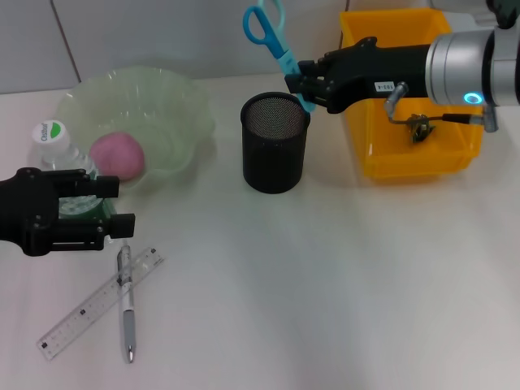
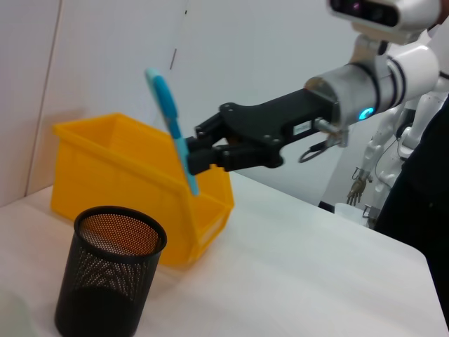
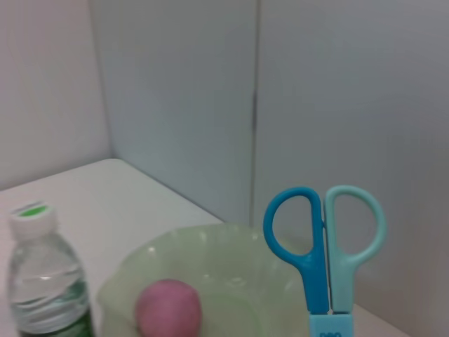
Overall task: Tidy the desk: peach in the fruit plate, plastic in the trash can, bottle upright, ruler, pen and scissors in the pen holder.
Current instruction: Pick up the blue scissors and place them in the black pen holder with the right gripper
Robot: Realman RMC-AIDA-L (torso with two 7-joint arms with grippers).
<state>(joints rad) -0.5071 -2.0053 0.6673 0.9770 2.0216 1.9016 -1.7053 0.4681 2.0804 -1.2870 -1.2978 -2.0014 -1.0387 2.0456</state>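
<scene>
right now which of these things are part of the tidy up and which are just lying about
Part of the job:
scissors, held by the right pincer above the pen holder
pen and ruler, crossed on the desk
bottle, upright, at the left pincer
peach, already in the fruit plate
yellow bin

Just lying about:
nothing visible

This looks like a robotics lab set up as a mock desk: a bare white table [image 1: 341, 292] against plain white wall panels [image 2: 266, 63], a yellow plastic parts bin [image 1: 406, 154], and a second white humanoid robot [image 2: 410, 133] standing in the background.
</scene>
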